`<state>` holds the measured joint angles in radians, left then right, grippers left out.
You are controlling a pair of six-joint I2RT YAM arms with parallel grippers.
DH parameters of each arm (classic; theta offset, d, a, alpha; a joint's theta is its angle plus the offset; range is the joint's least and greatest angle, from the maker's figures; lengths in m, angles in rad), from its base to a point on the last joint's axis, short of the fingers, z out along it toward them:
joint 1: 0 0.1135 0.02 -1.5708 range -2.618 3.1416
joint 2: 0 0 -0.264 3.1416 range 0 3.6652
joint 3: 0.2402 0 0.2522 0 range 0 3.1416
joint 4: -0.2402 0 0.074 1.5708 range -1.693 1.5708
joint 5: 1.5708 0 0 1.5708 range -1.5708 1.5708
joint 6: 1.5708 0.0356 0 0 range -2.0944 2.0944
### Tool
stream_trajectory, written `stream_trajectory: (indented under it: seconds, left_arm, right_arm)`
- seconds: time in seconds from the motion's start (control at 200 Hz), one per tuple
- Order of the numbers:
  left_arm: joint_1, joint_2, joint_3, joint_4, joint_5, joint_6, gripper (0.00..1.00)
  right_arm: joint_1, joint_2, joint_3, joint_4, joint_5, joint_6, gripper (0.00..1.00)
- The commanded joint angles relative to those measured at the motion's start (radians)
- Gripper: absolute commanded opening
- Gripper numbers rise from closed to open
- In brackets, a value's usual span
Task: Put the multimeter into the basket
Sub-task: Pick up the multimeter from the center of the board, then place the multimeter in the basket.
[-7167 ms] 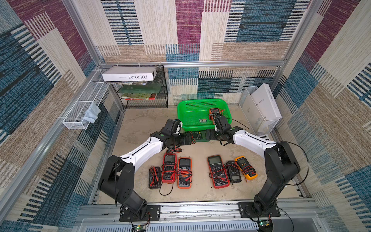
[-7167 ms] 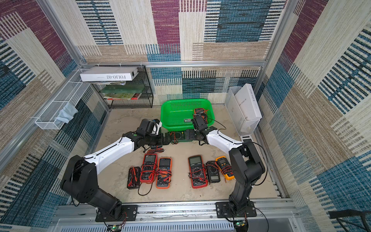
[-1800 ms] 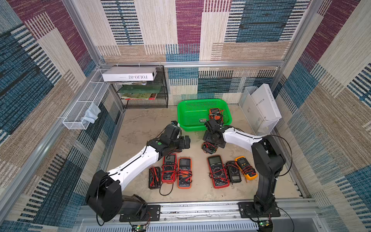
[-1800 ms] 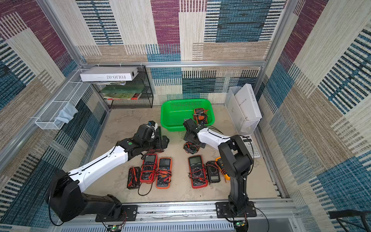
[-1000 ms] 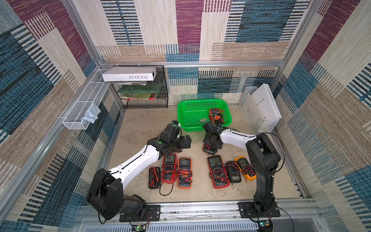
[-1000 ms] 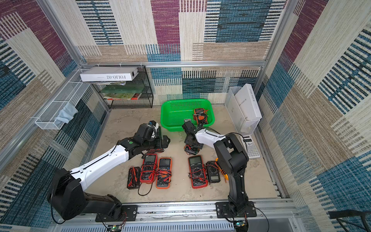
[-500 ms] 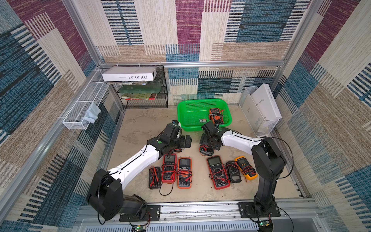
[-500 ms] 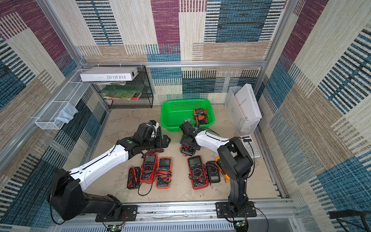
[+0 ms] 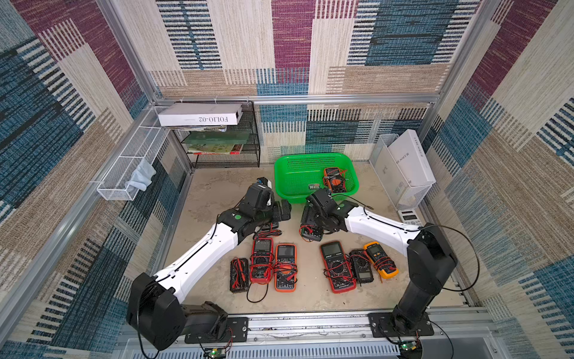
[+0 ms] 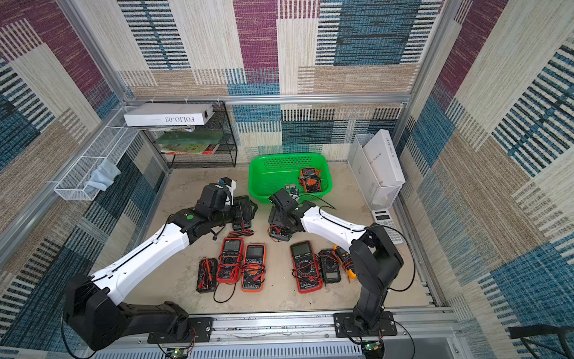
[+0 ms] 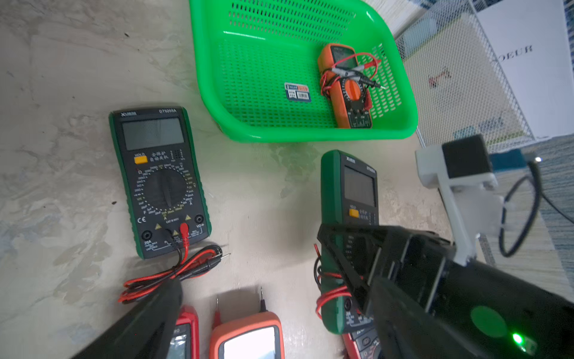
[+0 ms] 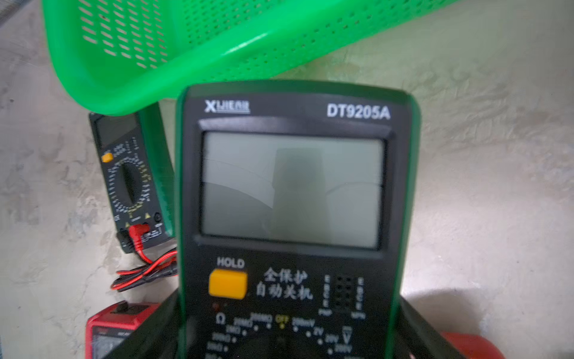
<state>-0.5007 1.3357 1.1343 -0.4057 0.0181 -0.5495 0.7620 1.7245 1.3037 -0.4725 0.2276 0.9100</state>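
The green basket (image 9: 310, 156) (image 10: 285, 156) stands at the back and holds an orange multimeter (image 9: 334, 181) (image 11: 348, 90). In front of it my right gripper (image 9: 310, 219) (image 12: 289, 310) is shut on a green multimeter (image 9: 310, 233) (image 12: 292, 186). Its fingers (image 12: 155, 329) lie against both long edges, and the meter is tilted off the floor (image 11: 357, 192). A second green multimeter (image 11: 158, 183) (image 12: 130, 183) lies flat left of it, with its leads loose. My left gripper (image 11: 273, 298) (image 9: 284, 211) hovers open over that spot, nothing between its fingers.
Several multimeters lie in a row near the front: black, red (image 9: 262, 261), orange (image 9: 285, 267), red (image 9: 337, 267), black (image 9: 362, 265), yellow (image 9: 380, 259). A black shelf rack (image 9: 223, 146) and a white wire basket (image 9: 130, 167) are at the back left. A white mesh holder (image 9: 403, 186) and a calculator (image 9: 410, 216) are on the right.
In the last second my right gripper has shifted a little to the left, taking the green multimeter with it. The left arm has moved a little up and to the left.
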Motion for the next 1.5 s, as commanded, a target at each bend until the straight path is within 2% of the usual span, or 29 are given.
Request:
stream_trajectory:
  seconds: [0.0, 0.26, 0.586, 0.842, 1.157, 1.357, 1.493]
  left_arm:
    - [0.024, -0.008, 0.031, -0.037, 0.003, 0.0, 1.0]
    - [0.068, -0.006, 0.093, -0.069, 0.031, 0.023, 1.0]
    - [0.078, -0.006, 0.123, -0.092, 0.051, 0.075, 1.0]
    - [0.083, -0.01, 0.12, -0.096, 0.059, 0.11, 1.0]
    - [0.082, 0.007, 0.126, -0.111, 0.083, 0.127, 1.0]
    - [0.083, 0.01, 0.127, -0.125, 0.092, 0.129, 1.0]
    - [0.082, 0.008, 0.125, -0.133, 0.091, 0.135, 1.0]
  right_arm:
    - [0.002, -0.035, 0.015, 0.033, 0.026, -0.014, 0.63]
    - [-0.013, -0.059, 0.107, 0.023, 0.047, -0.095, 0.63]
    - [-0.12, 0.016, 0.295, 0.027, 0.005, -0.237, 0.61]
    - [-0.222, 0.179, 0.498, 0.008, -0.06, -0.414, 0.62]
    - [-0.262, 0.407, 0.746, -0.014, -0.068, -0.681, 0.62]
    - [-0.284, 0.541, 0.908, -0.071, -0.073, -0.718, 0.62]
    - [-0.294, 0.586, 0.937, -0.082, -0.106, -0.715, 0.63]
